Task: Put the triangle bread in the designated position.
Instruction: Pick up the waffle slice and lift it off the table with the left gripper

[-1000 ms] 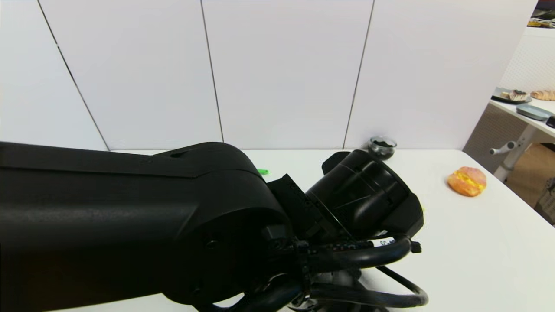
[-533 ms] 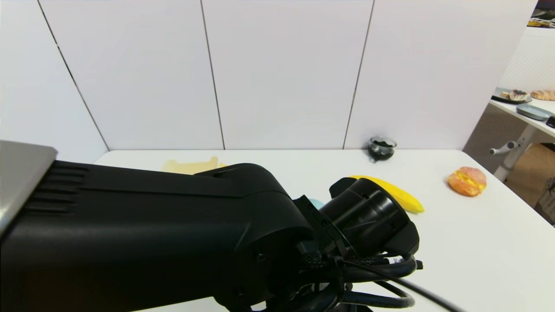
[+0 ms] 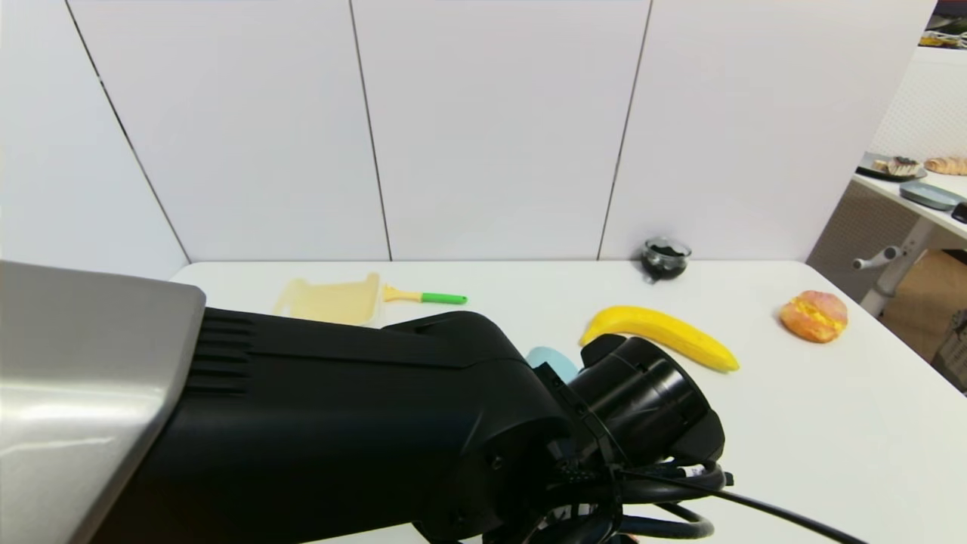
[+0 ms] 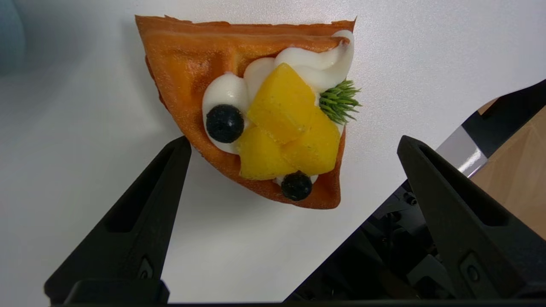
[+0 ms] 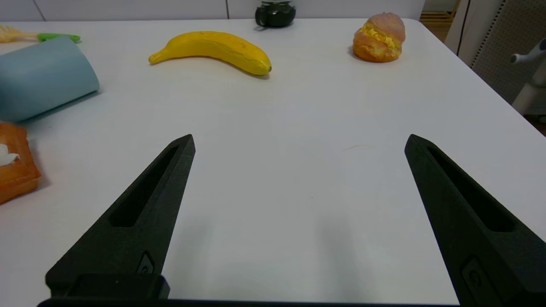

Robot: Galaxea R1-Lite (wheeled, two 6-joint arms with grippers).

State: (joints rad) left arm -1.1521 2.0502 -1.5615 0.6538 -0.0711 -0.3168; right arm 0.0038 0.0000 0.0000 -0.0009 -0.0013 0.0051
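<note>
Black left gripper spread over triangle bread; arm pulled back, uncovering banana.

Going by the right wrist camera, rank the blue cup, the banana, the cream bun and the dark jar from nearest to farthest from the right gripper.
From the right gripper, jaws open above the bare table:
1. Blue cup, lying on its side, off to one side.
2. Banana, farther out, mid-table.
3. Cream bun, toward the opposite side, slightly beyond the banana.
4. Dark jar, at the far edge by the wall.
</note>
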